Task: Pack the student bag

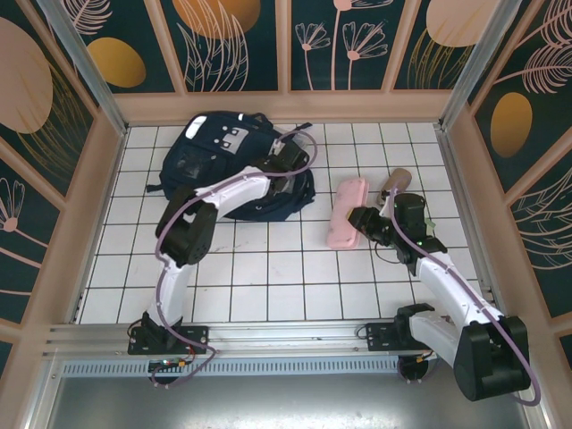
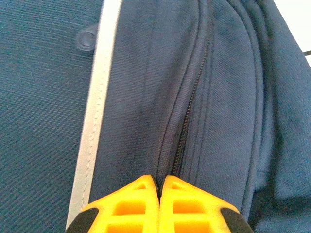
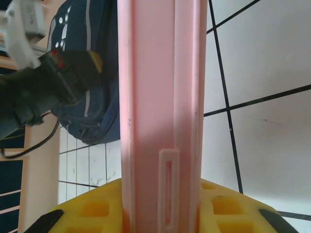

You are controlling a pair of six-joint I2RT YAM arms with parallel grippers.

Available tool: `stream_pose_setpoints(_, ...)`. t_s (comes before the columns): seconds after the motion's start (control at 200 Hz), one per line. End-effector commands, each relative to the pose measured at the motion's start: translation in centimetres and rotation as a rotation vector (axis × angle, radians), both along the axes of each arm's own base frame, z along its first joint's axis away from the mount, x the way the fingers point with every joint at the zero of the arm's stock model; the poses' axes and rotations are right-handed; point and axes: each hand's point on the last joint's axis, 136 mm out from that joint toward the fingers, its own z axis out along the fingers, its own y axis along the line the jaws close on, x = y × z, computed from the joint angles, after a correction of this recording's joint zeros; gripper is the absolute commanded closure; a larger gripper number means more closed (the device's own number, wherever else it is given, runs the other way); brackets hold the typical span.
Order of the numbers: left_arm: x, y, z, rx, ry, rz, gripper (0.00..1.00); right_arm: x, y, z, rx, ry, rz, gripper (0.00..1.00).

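Note:
The student bag [image 1: 214,152], a large navy backpack with white stripes, lies at the back left of the tiled table. My left gripper [image 1: 288,165] rests on its right side. In the left wrist view its yellow fingers [image 2: 159,182] are shut, with the tips pinched on the bag's [image 2: 223,97] zipper seam. A long pink case [image 1: 346,210] lies right of the bag, and my right gripper [image 1: 362,222] is shut on the middle of its right side. In the right wrist view the pink case [image 3: 160,97] stands between the yellow fingers [image 3: 163,204], with the bag [image 3: 92,116] beyond it.
A small brown object [image 1: 398,179] lies just behind the right arm. Wooden walls [image 1: 286,105] fence the white tiled table [image 1: 268,277] on three sides. The left arm [image 1: 192,223] stretches across the tiles toward the bag.

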Motion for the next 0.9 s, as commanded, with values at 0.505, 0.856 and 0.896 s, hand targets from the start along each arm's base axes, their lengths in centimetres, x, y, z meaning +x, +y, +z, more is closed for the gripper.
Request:
stream_pose_setpoints(0.505, -7.1, 10.9, 19.8, -0.269, -0.267, 0.282, 1.00, 2.3, 5.0, 5.1, 0.171, -0.177, 0.175, 0.80)
stream_pose_setpoints(0.856, -8.0, 8.8, 22.5, -0.479, -0.256, 0.246, 1.00, 4.2, 16.3, 8.9, 0.388, -0.211, 0.334, 0.80)
stream_pose_setpoints(0.896, -8.1, 8.7, 22.8, -0.498, -0.257, 0.243, 1.00, 4.9, 17.0, 9.0, 0.418, -0.211, 0.326, 0.80)
